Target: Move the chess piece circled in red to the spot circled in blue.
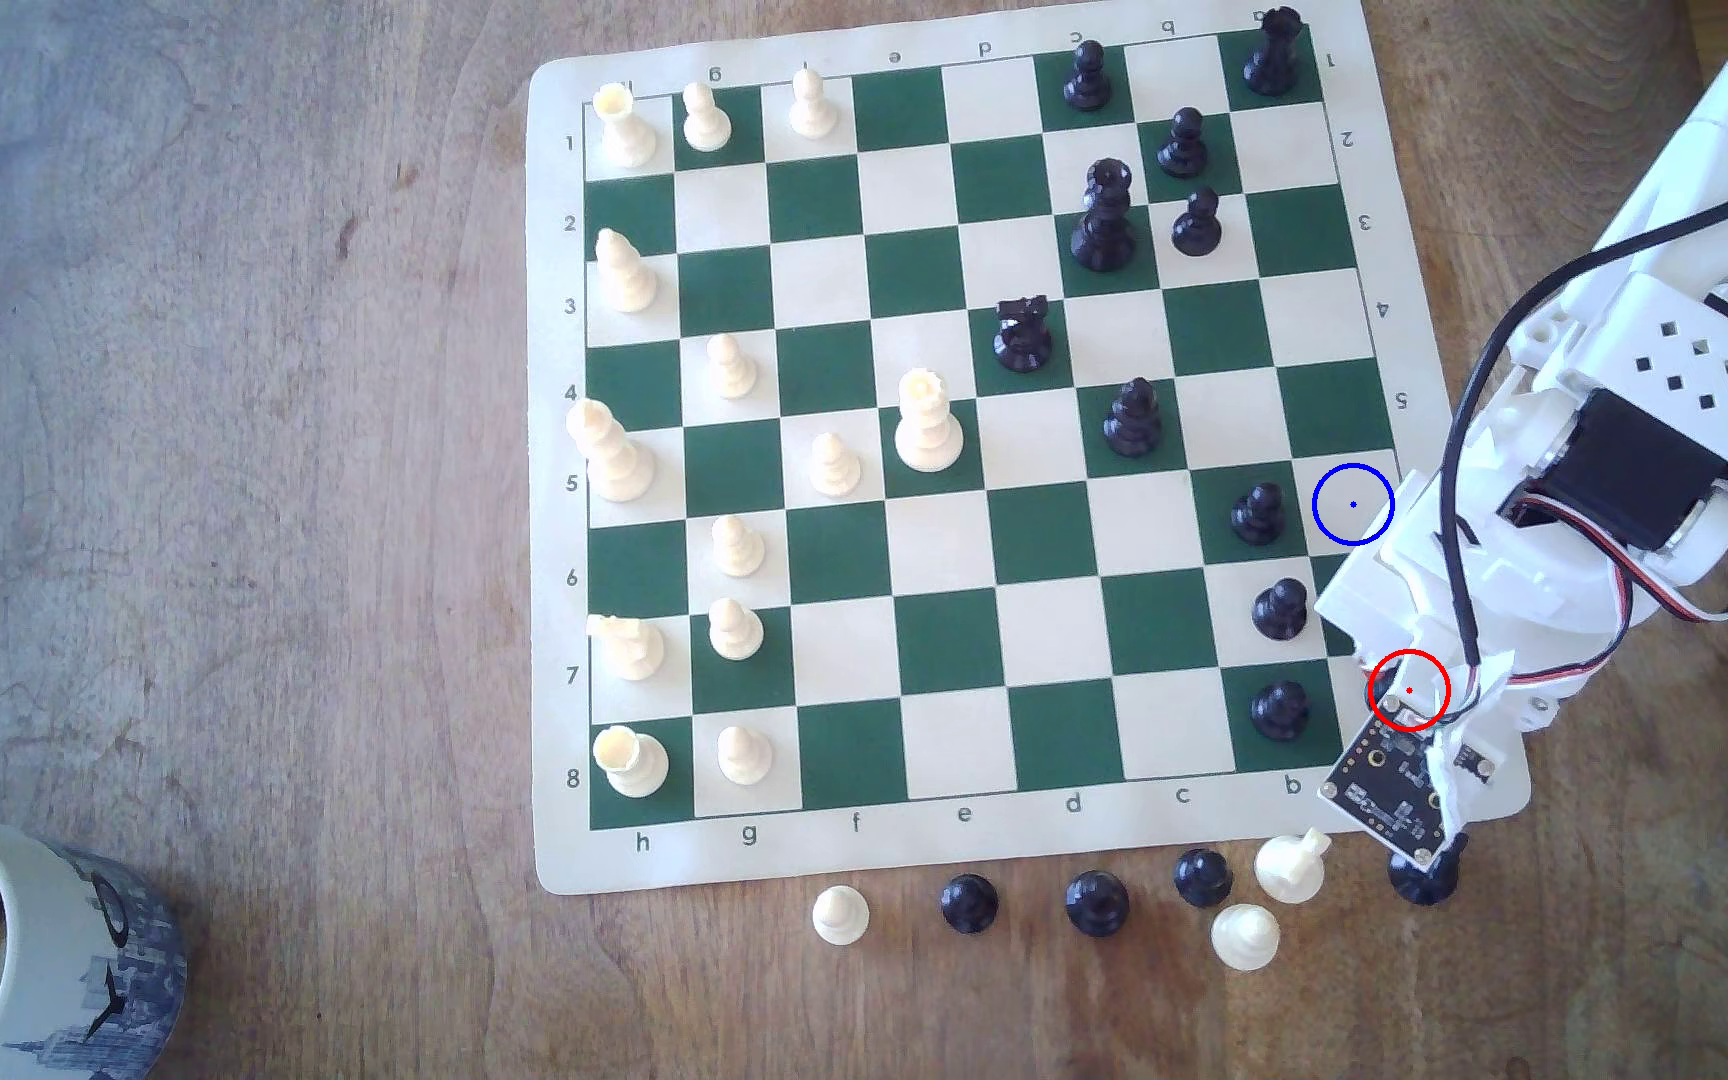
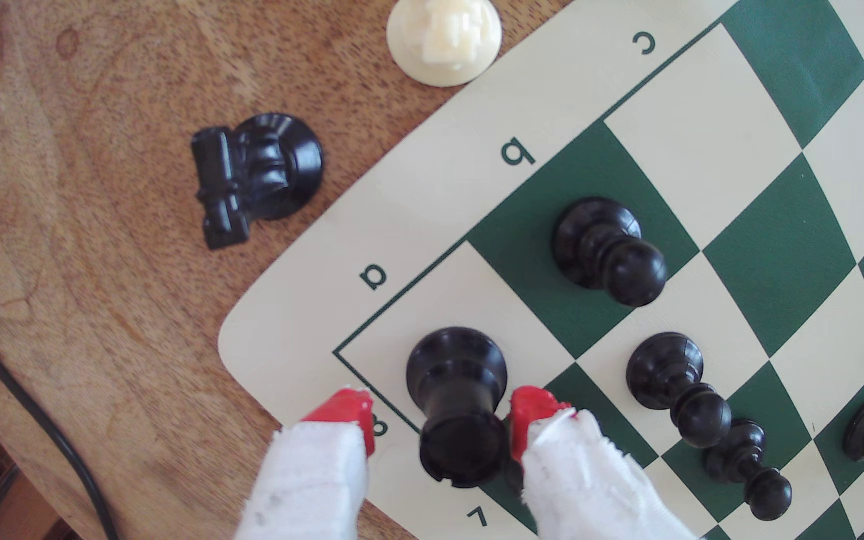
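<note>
The chess piece circled in red, a stout black rook (image 2: 458, 405), stands upright on the cream corner square of the board (image 2: 315, 322). My gripper (image 2: 440, 415) is open, and its red-tipped fingers (image 2: 347, 413) straddle the rook's upper body. One tip lies close against the rook; the other leaves a gap. In the exterior view the red ring (image 1: 1408, 691) falls on my wrist, which hides the rook. The spot circled in blue (image 1: 1353, 504) is a bare cream square two squares further along the board's edge column, partly beside my arm (image 1: 1618, 447).
Black pawns (image 2: 606, 249) (image 2: 674, 384) stand on the squares next to the rook. A black knight (image 2: 258, 171) and a white piece (image 2: 443, 39) stand off the board nearby, with more captured pieces (image 1: 1097, 901). A mug (image 1: 8, 935) sits at the exterior view's lower left.
</note>
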`<act>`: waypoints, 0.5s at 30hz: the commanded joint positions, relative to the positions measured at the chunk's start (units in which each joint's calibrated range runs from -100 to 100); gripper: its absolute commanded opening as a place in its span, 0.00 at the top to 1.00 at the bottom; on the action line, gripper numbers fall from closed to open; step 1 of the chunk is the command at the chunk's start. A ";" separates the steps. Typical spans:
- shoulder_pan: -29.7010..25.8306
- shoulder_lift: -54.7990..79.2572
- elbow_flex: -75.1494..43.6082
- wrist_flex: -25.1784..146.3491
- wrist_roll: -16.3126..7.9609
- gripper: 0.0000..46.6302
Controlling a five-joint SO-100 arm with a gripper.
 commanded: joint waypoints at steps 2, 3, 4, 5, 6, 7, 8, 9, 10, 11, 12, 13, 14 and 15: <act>0.78 -0.19 -1.57 -0.35 -0.05 0.69; 0.85 -0.27 -1.66 -0.35 -0.05 0.69; 0.85 -0.27 -1.75 -0.18 -0.05 0.70; 0.93 -0.36 -1.75 -0.02 0.00 0.71; 0.93 -0.36 -1.75 0.06 -0.05 0.72; 0.93 -0.36 -1.75 0.23 -0.10 0.73; 0.93 -0.36 -1.75 0.31 -0.10 0.73; 0.93 -0.53 -1.75 0.47 -0.05 0.75; 0.93 -0.61 -1.75 0.55 -0.05 0.75; 0.93 -0.61 -1.75 0.55 -0.05 0.75; 0.93 -0.70 -1.75 0.63 -0.05 0.76; 0.93 -0.70 -1.75 0.72 0.00 0.77; 0.93 -0.78 -1.75 0.88 -0.05 0.78; 0.85 -0.87 -1.75 0.88 -0.20 0.78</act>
